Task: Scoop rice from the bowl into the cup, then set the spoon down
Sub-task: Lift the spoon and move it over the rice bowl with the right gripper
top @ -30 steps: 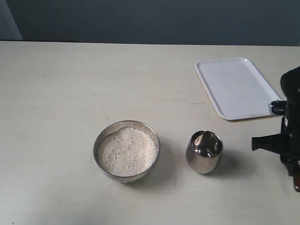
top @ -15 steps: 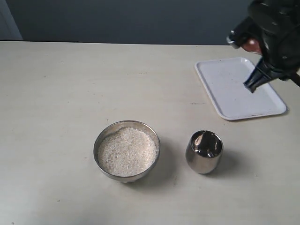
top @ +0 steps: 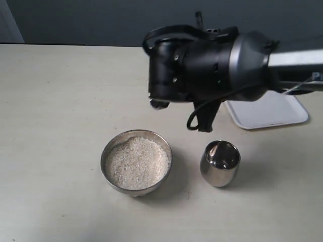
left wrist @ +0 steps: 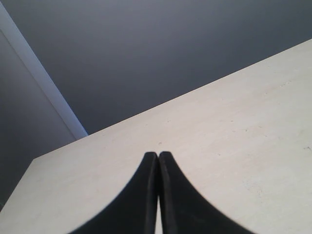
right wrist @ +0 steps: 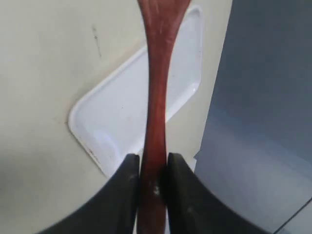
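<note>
The pale surface point(top: 60, 101) is seen carrying everything. Across it, the right arm point(top: 212, 65) is stretched from the right edge of the exterior view. Its dark wrist housing is held above the surface, behind the bowl and the cup.

The step in hand is judged to be the approach for a scoop. No rice can be made out on the spoon, and whether any lies in the cup cannot be told. For the next move the spoon head would need to be lowered and tipped into the rice. It would then be carried level to the narrow cup mouth so that nothing is spilled.

A white tray point(top: 272, 113) is partly hidden behind the arm. The shallow steel bowl point(top: 103, 161) is heaped nearly to its rim with off-white rice point(top: 136, 162). Just to its right, apart from it, the mirror-like steel cup point(top: 220, 164) stands upright.

The right end effector point(right wrist: 153, 158) is clamped on the handle of the wooden spoon point(right wrist: 157, 97). The left end effector point(left wrist: 158, 156) is pressed together on nothing, over bare surface.

The spoon is dark reddish-brown. Its slim handle widens toward the head, which is cut off by the frame edge.
</note>
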Controlling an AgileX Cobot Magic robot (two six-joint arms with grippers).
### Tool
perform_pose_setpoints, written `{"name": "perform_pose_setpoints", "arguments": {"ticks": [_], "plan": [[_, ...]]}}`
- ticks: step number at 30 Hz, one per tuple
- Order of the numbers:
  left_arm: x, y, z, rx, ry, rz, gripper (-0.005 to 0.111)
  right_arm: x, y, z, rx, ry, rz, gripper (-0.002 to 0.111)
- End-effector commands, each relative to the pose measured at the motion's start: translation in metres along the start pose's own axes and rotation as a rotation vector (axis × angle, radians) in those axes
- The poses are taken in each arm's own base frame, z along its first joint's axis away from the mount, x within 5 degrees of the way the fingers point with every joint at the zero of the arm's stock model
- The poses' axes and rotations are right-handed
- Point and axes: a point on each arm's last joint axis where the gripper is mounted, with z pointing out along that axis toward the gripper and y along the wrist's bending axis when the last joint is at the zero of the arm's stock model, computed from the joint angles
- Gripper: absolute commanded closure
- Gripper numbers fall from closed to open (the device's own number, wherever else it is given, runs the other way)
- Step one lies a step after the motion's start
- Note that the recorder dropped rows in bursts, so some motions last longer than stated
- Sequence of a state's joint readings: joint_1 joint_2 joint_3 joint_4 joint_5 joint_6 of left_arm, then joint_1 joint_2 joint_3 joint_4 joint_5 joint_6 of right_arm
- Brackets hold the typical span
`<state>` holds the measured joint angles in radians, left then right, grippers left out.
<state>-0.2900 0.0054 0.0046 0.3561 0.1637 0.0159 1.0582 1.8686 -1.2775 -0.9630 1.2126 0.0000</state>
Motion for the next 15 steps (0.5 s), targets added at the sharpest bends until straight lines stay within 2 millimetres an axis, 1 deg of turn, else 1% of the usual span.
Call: {"name": "perform_pose_setpoints", "arguments": {"ticks": [1,4,6,8,10,13,15], "plan": [[-0.002,0.001,-0.001,-0.003,-0.016,-0.009,0.106,-0.013,0.014,-0.017,0.018,-0.039,-0.082,0.109],[-0.002,0.001,-0.001,-0.003,-0.016,-0.009,0.106,-0.018,0.025,-0.029,0.003,-0.068,-0.124,0.109],[-0.002,0.001,-0.001,-0.003,-0.016,-0.009,0.106,-0.021,0.034,-0.035,-0.044,-0.083,-0.129,0.109],[-0.002,0.001,-0.001,-0.003,-0.016,-0.009,0.106,-0.022,0.042,-0.041,-0.086,-0.099,-0.17,0.109],[-0.002,0.001,-0.001,-0.003,-0.016,-0.009,0.106,-0.025,0.047,-0.048,-0.079,-0.115,-0.188,0.109],[-0.002,0.001,-0.001,-0.003,-0.016,-0.009,0.106,-0.027,0.05,-0.053,-0.066,-0.128,-0.203,0.109],[-0.002,0.001,-0.001,-0.003,-0.016,-0.009,0.106,-0.026,0.056,-0.053,-0.122,-0.127,-0.188,0.109]]}}
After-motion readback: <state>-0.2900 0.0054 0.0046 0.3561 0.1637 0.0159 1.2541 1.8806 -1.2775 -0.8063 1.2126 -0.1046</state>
